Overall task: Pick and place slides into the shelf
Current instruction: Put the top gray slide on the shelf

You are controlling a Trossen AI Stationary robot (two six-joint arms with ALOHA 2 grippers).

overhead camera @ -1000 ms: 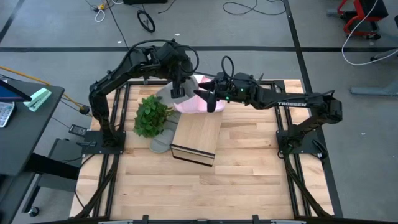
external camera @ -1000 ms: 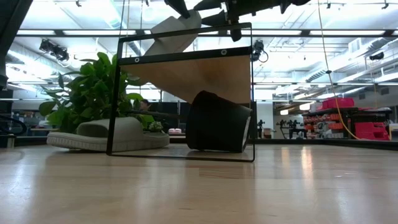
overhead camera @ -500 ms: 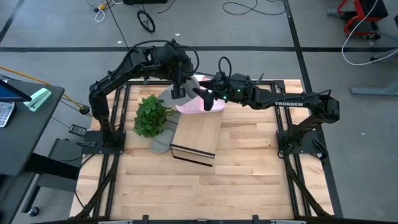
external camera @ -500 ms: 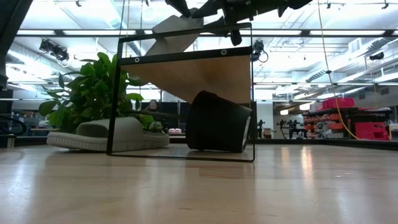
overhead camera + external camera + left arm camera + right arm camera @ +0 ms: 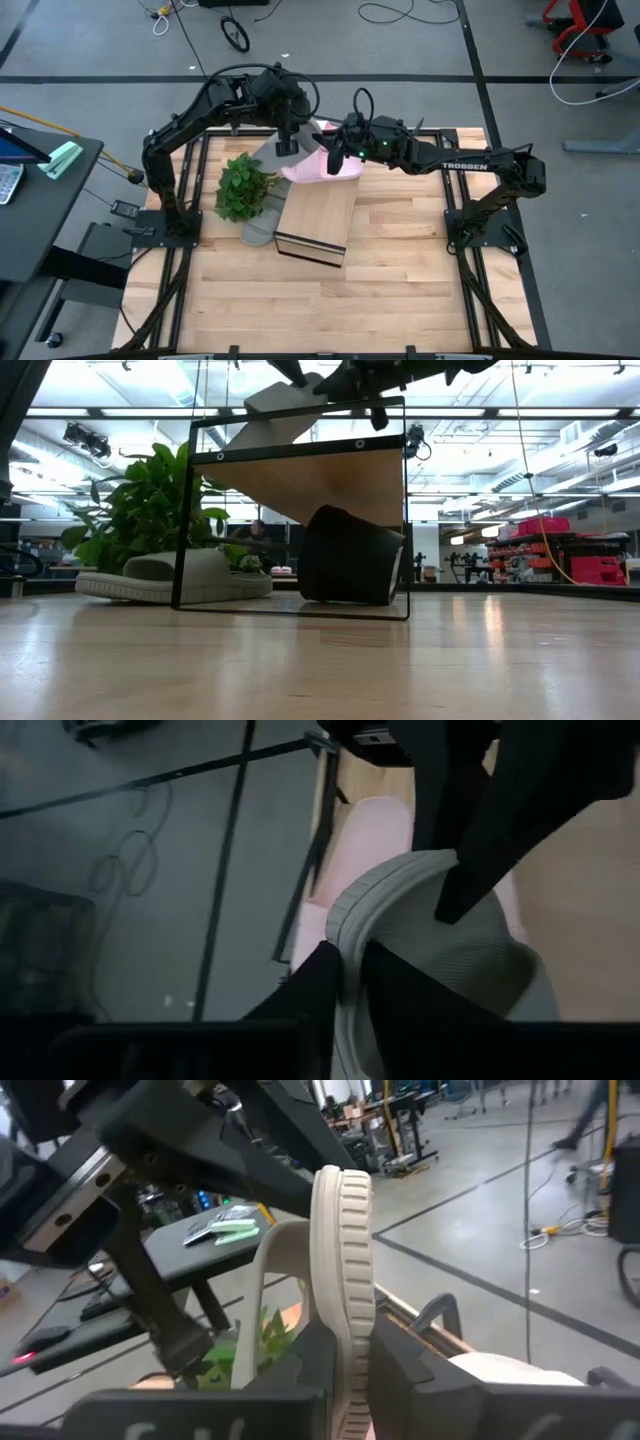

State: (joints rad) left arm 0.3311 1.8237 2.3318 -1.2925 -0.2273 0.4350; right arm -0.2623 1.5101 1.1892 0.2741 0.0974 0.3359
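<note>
Both tools are on the same grey slide (image 5: 340,1230) right now. The right tool (image 5: 340,1355) is closed down narrow on the ribbed sole edge, with the slide standing on edge between its fingers. The left tool (image 5: 345,975) is also pinched narrow on the rim of that sole, from the other side. So 2 grips on 1 slide, held up in the air over the far part of the bench (image 5: 400,290), behind the shelf (image 5: 315,215).

The hard-to-see stuff: from above, the arms cover part of the held slide, and in the low view it's partly behind the shelf frame. A pink slide (image 5: 312,170) lies right under the tools, partly hidden by them. There's a dark rounded thing (image 5: 350,555) inside the shelf frame in the low view, no idea what it is. A 2nd grey slide (image 5: 255,228) sits on the bench, touching the shelf's left end and tucked partly under the plant (image 5: 243,185).

Pose: the left arm arches up from its base and reaches right, wrist pointing down. The right arm is stretched out long and nearly flat toward the left. The 2 wrists meet close together.
</note>
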